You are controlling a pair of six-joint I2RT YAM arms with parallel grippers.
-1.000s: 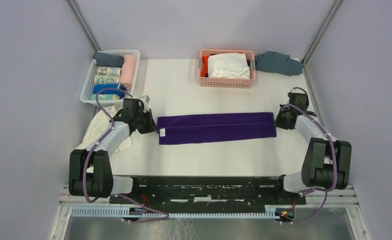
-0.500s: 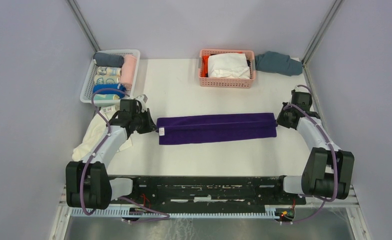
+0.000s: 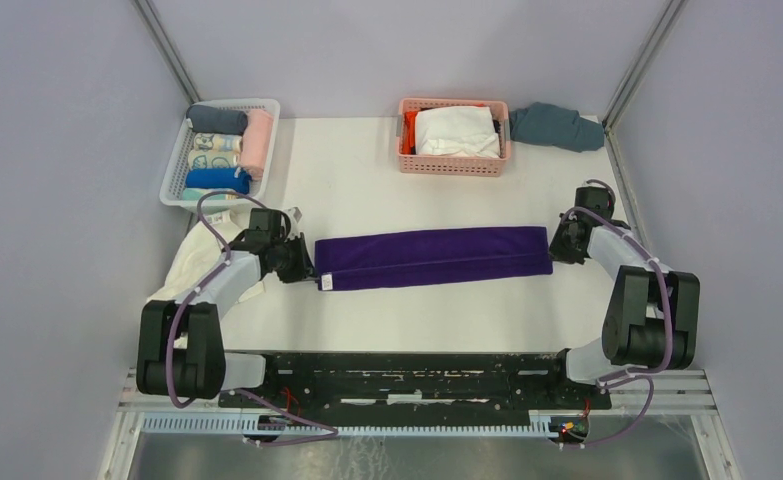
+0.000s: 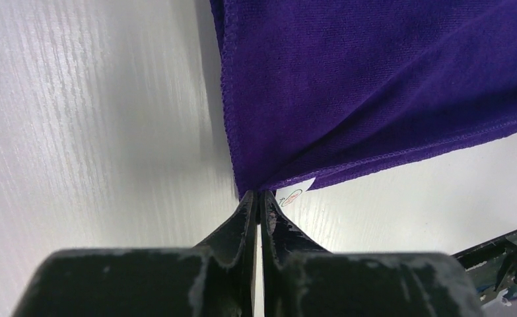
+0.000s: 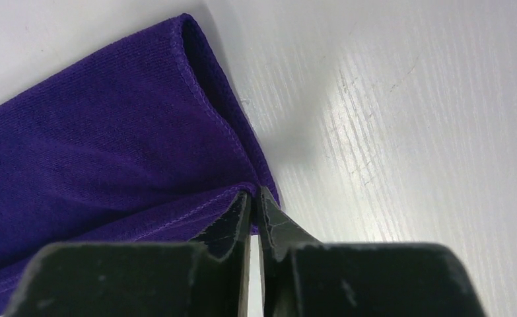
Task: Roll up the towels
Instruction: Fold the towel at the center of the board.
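Top external view: a folded purple towel is laid across the desk, its ends pinched by the closed left fingers and right fingers.

A white table with a faint wood grain fills the middle of the booth. Behind it stands a plain lavender-grey back wall, and matching side walls close in to the table's left and right. Slanting metal posts rise from the table's far corners, where the walls meet. Below the table's near edge run a black mounting frame, a slotted aluminium rail and a brushed metal sheet. The light is soft and even, with a pale sheen on the tabletop.
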